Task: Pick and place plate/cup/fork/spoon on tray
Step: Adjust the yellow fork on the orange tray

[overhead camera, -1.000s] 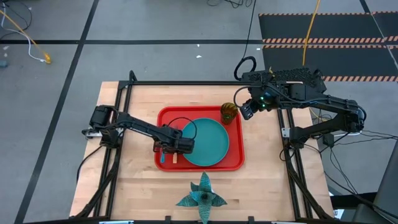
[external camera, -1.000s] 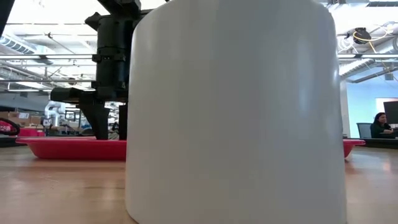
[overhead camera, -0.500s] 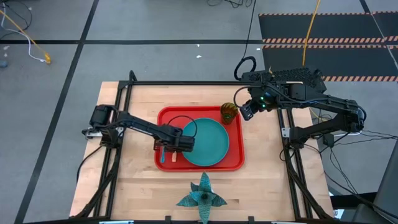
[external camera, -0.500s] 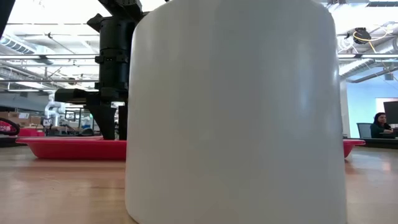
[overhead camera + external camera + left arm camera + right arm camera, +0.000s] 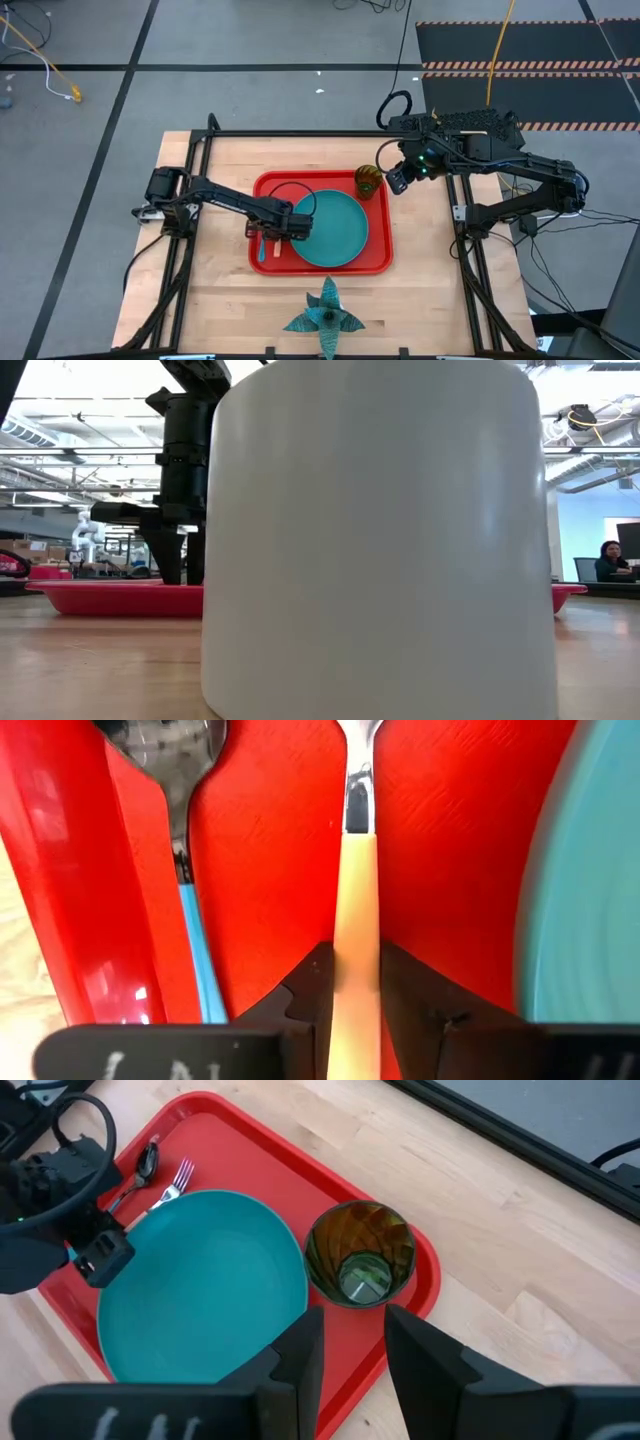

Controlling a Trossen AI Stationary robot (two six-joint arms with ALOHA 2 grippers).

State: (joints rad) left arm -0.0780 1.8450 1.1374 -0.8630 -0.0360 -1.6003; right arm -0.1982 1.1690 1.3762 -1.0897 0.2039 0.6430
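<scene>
The red tray holds the teal plate, and the amber cup stands upright in its far right corner. Left of the plate lie the blue-handled spoon and the orange-handled fork, side by side on the tray floor. My left gripper points down over them, shut on the fork. My right gripper hovers open, high beside the cup, with nothing between its fingers. My left gripper pinches the fork's orange handle between its two fingers, one on each long side. It comes from above, pointing down. The fork's metal neck and tines reach out past the fingers over the tray floor; whether it is lifted, I cannot tell.
A teal spiky star-shaped object lies on the table near its front edge. A broad white object stands close before the low camera and hides most of that view. Bare wood shows left and right of the tray.
My left gripper has shut: its fingers stood apart on the tray a second ago and now close on the fork's handle. The fork, spoon, plate and cup lie where they were.
</scene>
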